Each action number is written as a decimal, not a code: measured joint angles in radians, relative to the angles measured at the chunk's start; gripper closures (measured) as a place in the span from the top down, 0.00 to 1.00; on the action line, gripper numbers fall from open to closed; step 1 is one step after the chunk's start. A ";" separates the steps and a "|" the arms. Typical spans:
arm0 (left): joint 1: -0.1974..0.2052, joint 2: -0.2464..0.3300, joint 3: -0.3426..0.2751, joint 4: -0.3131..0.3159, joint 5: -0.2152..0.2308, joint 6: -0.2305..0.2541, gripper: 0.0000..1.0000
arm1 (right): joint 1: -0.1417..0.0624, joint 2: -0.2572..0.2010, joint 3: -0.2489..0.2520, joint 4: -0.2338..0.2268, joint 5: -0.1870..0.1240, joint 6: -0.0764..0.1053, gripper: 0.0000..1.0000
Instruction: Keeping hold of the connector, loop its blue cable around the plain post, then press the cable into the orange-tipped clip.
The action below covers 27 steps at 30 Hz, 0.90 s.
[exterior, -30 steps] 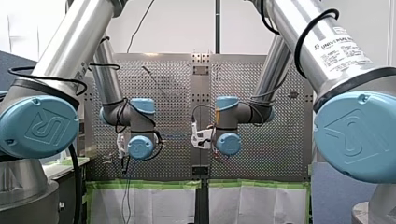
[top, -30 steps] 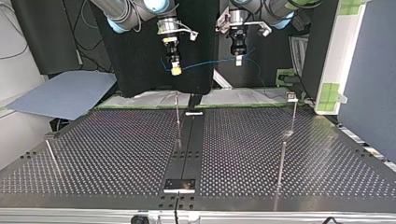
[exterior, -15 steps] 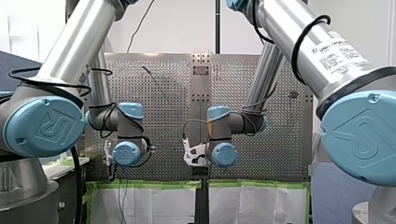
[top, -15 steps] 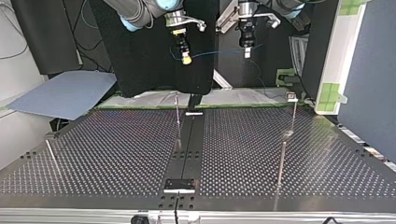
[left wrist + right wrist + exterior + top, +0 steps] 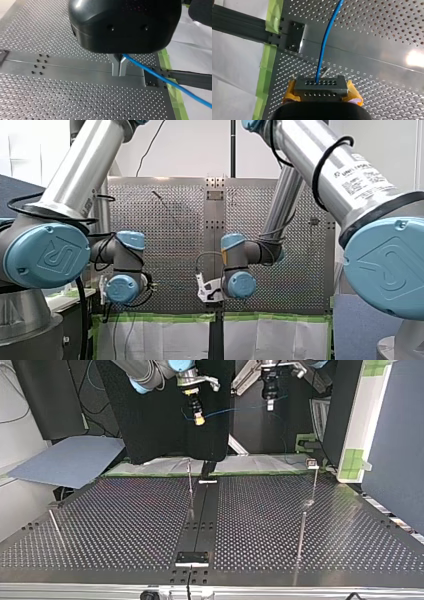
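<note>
Connector (image 5: 321,86) clamped between yellow pads (image 5: 290,91) of my right gripper (image 5: 322,93), high above table (image 5: 125,520); blue cable (image 5: 235,410) runs toward 3 o'clock in top view, pinched by my left gripper (image 5: 119,71). Looping and clipping both look undone.

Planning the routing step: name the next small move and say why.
Probably lower both toward the table: my right gripper holds the connector, my left gripper pinches the blue cable, and both hang high, well clear of the posts.
</note>
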 joint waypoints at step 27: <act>0.039 0.261 0.129 -0.240 -0.025 -0.165 0.00 | -0.037 -0.267 -0.059 0.095 -0.053 0.165 0.00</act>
